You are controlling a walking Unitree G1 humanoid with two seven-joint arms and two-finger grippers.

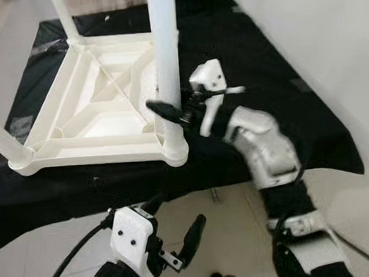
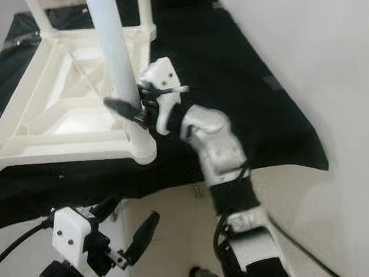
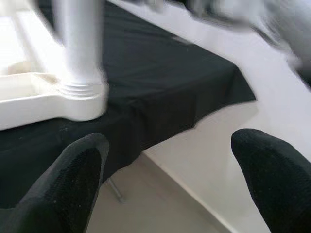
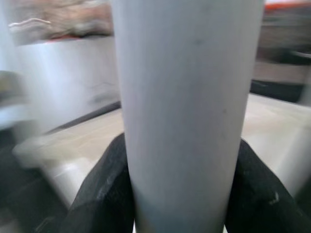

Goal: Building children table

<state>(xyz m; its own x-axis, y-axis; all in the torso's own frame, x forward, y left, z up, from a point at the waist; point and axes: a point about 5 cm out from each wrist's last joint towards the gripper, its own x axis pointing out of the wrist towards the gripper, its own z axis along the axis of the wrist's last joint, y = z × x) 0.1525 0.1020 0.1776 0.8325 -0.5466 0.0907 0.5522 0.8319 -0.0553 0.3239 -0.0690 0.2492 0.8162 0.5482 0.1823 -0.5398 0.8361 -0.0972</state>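
Observation:
A white plastic children's table (image 1: 94, 113) lies upside down on a black cloth (image 1: 256, 76). Its near right leg (image 1: 165, 64) stands upright in the corner socket (image 1: 174, 149). My right gripper (image 1: 170, 108) is shut on that leg a little above the socket. In the right wrist view the leg (image 4: 180, 111) stands between both black fingers (image 4: 104, 194). My left gripper (image 1: 175, 237) hangs open low in front of the cloth's edge, over the floor; its fingers (image 3: 63, 189) hold nothing. Other legs rise at the far corner (image 1: 67, 17) and near left corner (image 1: 1, 140).
A white wall (image 1: 329, 39) runs close along the right side. The black cloth droops over the front edge (image 1: 81, 203) above a pale tiled floor (image 1: 229, 237). A thin metal support (image 3: 114, 189) shows under the cloth.

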